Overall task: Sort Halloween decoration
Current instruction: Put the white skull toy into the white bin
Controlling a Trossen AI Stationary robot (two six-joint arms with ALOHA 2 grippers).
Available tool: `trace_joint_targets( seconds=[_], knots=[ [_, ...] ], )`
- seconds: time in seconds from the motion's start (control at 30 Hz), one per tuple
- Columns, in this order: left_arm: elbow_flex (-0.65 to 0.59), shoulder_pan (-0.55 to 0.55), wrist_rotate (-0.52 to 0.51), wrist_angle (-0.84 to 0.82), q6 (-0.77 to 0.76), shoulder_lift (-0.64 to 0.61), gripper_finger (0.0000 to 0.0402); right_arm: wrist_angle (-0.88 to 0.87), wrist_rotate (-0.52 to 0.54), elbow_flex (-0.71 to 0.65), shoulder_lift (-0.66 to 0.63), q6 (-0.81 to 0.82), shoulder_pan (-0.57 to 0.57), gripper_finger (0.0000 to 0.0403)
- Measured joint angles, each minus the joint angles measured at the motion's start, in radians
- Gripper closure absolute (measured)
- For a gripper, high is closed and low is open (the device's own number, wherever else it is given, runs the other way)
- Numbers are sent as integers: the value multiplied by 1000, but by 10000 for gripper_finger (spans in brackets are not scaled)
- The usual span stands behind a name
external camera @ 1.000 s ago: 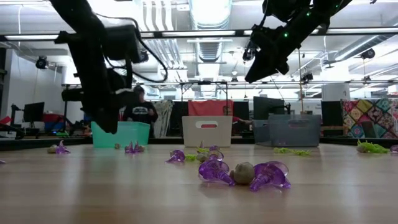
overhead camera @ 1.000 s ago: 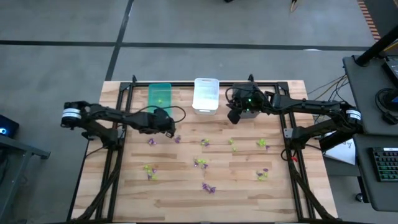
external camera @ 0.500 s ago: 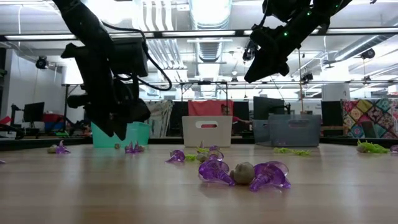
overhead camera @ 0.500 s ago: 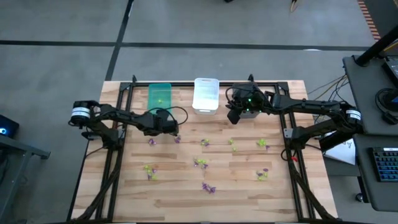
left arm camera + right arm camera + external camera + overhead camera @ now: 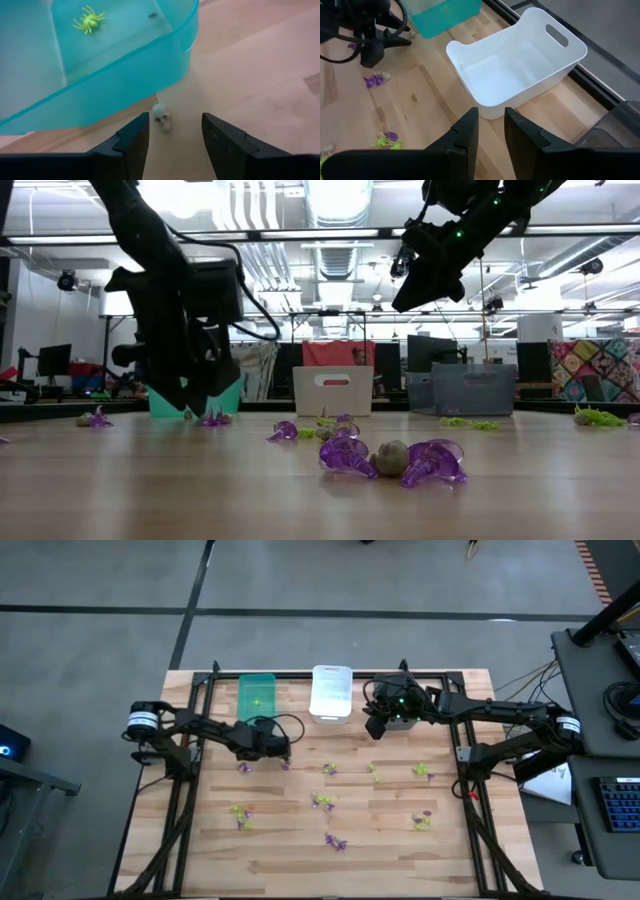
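Your left gripper (image 5: 172, 135) hangs with its jaws spread and empty just over a tiny pale skull (image 5: 161, 117) lying on the worktop (image 5: 260, 75) right against the green bin (image 5: 115, 85). If you close off-centre, a finger may catch the bin wall or squirt the skull away. The right gripper (image 5: 491, 127) waits by the white bin (image 5: 520, 65), holding nothing visible. Purple and yellow-green trinkets (image 5: 322, 802) lie scattered mid-worktop, and one yellow-green spider (image 5: 89, 21) is already binned.

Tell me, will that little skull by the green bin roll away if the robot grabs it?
Maybe. The skull looks rounded and tiny, so it could roll or squirt out from the fingers. It probably weighs almost nothing.
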Motion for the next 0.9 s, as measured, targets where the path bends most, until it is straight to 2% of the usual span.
trace_joint_targets(
  seconds=[0.33, 0.9],
  knots=[
    [-1, -1, -46, 12, -11, 28, 252, 0, -1, 0, 0, 9, 0, 321],
    [-23, 0, -32, 53, -5, 26, 324, -1, -27, 0, 0, 12, 2, 321]
  ],
)
